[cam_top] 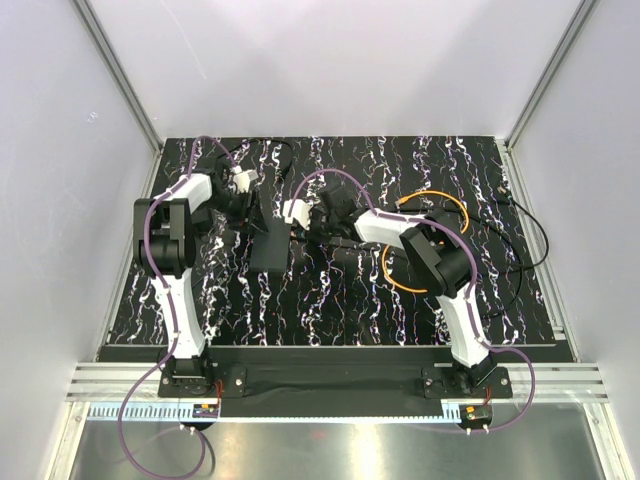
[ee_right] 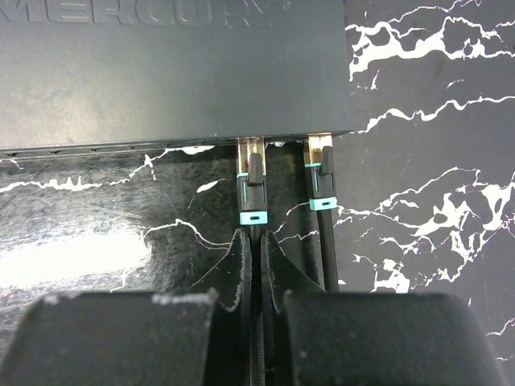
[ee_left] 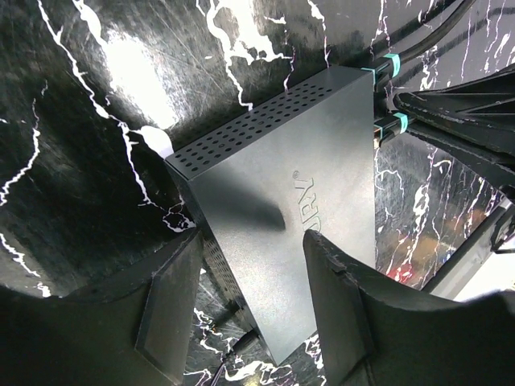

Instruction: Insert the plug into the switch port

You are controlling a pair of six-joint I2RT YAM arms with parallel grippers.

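At the left of the black marbled mat point(cam_top: 340, 310), the left gripper point(ee_left: 251, 241) stood with its jaws spread wide astride one end of the switch point(ee_left: 282, 201). Whether they pressed on it could not be told. The switch lay left of the mat's centre, long axis running from far edge to near edge, its socket side facing right. The right gripper point(ee_right: 256, 241) was clamped on a thin black cable point(ee_right: 255, 228) just behind a connector point(ee_right: 252, 193) at that side, beside a second connector point(ee_right: 322, 181). A free switch port could not be made out. The plug point(cam_top: 401, 205) of the orange cable point(cam_top: 447, 198) lay further right, beside the right forearm, apart from both grippers. The right arm seemed nearer to it, but would probably need to release the black cable first.
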